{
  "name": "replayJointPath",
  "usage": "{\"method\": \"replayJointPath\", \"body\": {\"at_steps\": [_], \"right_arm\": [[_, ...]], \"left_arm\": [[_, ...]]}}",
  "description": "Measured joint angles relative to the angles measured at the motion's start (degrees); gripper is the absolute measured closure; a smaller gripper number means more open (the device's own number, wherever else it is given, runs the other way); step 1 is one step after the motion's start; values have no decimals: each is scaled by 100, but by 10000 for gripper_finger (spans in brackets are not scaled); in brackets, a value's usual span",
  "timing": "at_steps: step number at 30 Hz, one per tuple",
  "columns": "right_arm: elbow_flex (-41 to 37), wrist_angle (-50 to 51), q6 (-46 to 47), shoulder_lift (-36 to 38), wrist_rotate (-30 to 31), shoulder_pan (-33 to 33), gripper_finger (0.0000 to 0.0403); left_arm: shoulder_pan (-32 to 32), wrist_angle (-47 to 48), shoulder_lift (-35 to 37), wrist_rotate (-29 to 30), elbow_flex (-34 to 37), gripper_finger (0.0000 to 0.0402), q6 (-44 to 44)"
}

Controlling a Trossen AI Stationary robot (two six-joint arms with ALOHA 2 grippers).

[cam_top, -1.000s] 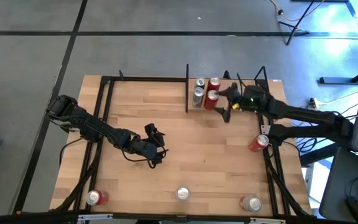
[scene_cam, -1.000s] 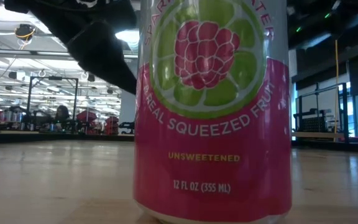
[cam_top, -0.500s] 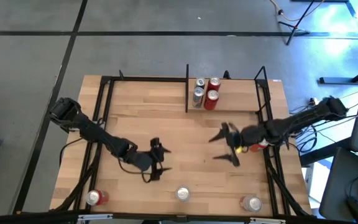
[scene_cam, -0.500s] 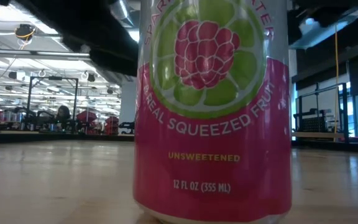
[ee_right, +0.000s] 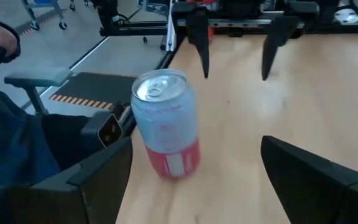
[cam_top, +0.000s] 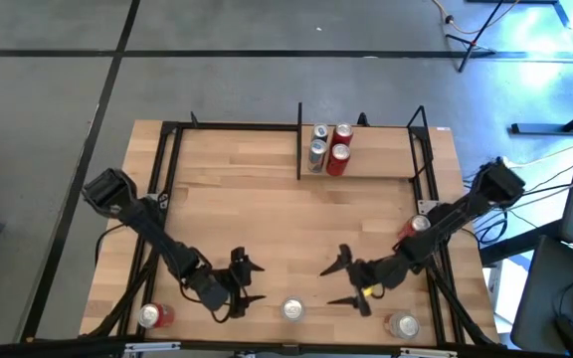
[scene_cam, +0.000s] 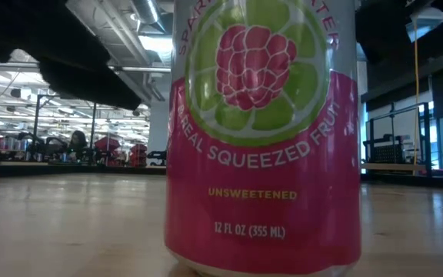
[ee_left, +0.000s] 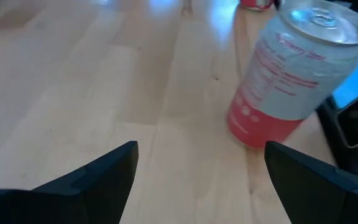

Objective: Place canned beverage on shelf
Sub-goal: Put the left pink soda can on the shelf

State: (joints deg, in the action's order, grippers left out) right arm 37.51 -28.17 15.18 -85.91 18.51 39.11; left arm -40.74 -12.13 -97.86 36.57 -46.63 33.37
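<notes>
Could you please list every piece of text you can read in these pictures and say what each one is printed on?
All on the pink can filling the low view:
"REAL SQUEEZED FRUIT" (last letter at the can's edge)
"UNSWEETENED"
"12 FL OZ (355 ML)"
The line at the can's top is partly cut off; "SPAR" and "ATER" are readable.
The small print on the can in the left wrist view is too blurred to read.

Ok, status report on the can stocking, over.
Left gripper and right gripper open, empty, flanking pink-and-silver can at near edge. Wooden shelf holds four cans. Path clear.
</notes>
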Motion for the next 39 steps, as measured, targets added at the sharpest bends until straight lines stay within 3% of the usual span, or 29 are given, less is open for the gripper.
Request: {"method": "replayJointPath", "body": {"at_steps": [4,9,13,19,26,39], "right_arm": [[767,252,-159,-575,-3,-7,63],[2102,1610,-314,-1176,54,-9,63],[3050,2491,-12,-1607,220,-13,63],[3998,2997,488,-2092,230,-13,63],[4184,3365,1137,-2396,278,-57,63],[4154,3529,1306,-2450,455,-44,63]], "left_arm": [[-58,-519,-230,-5,1,64,-76],[-74,-723,-480,-67,2,64,58],[-160,-760,-620,-76,3,64,324],[-332,-694,-645,-63,4,64,631],[-480,-650,-646,54,4,64,703],[-522,-640,-645,148,4,64,979]]}}
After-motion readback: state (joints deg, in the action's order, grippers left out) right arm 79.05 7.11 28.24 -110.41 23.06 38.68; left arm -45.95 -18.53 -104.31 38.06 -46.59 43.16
